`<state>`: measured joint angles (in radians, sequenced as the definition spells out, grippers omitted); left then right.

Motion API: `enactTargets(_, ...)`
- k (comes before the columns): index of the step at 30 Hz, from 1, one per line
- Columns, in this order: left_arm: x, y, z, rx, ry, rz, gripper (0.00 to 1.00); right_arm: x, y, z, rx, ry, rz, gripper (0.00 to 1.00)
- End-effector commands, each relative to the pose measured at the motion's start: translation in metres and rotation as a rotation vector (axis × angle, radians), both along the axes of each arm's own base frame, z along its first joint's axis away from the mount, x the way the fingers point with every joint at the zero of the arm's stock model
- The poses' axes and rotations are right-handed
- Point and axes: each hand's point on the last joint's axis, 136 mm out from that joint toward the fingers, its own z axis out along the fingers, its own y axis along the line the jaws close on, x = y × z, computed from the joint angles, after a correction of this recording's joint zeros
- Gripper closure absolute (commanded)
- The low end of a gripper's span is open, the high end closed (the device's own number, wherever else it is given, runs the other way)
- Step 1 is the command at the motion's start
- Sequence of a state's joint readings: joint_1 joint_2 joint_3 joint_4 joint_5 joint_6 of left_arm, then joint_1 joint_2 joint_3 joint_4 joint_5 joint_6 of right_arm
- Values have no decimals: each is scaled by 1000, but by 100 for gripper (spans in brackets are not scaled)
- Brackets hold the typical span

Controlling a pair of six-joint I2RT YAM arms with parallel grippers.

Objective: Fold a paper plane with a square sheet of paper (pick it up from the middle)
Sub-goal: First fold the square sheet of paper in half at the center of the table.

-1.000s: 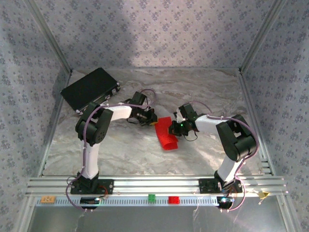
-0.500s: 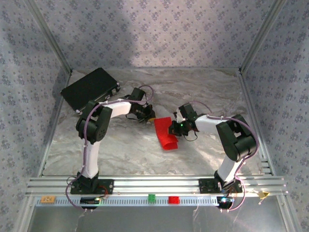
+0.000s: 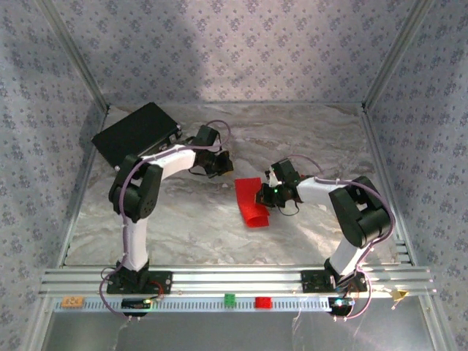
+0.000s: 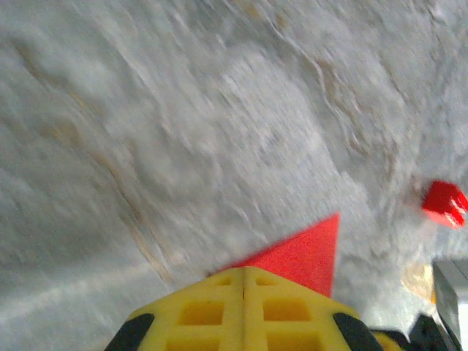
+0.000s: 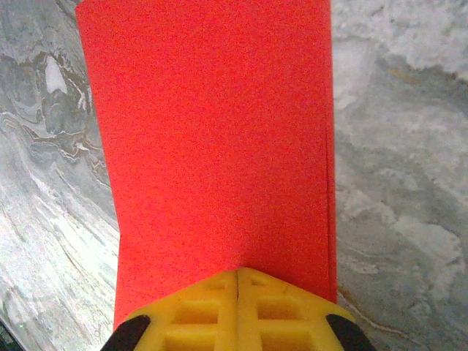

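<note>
The square sheet of paper [image 3: 248, 199] is bright red and lies on the marble table, folded into an oblong band whose near end curls up. In the right wrist view the paper [image 5: 212, 131] shows a doubled edge on its right side. My right gripper [image 3: 262, 196] [image 5: 238, 270] is shut, and its closed yellow tips rest on the paper's top face near the right edge. My left gripper [image 3: 221, 165] [image 4: 243, 269] is shut and empty, above and left of the paper's far corner [image 4: 303, 252], apart from it. A paper plane is out of view.
A big flat black box [image 3: 135, 134] lies at the back left, close behind the left arm. Small green [image 3: 229, 298] and red [image 3: 262, 302] blocks sit on the front rail. A small red thing [image 4: 444, 202] shows blurred at the right of the left wrist view.
My left gripper has drawn back and to the left, away from the paper's far corner, staying shut. The right gripper and the paper have not moved.
</note>
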<state>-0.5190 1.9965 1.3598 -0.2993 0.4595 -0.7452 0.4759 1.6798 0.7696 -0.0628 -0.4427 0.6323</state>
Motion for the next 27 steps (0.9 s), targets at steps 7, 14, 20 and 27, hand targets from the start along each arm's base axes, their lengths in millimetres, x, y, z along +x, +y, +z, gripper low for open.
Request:
enactTargets(7, -83, -52, 25, -181, 52, -147, 100, -19, -21, -21, -98, 79, -53, 100)
enactTargets(14, -107, -55, -1, -180, 114, -152, 100, -19, -21, -22, -98, 78, -52, 100)
enactTargets(20, -115, -54, -19, -167, 134, -153, 100, -19, -21, -23, -100, 81, -51, 100)
enactTargets(27, -129, -37, -49, -102, 166, -150, 100, -20, -22, -24, -107, 84, -51, 100)
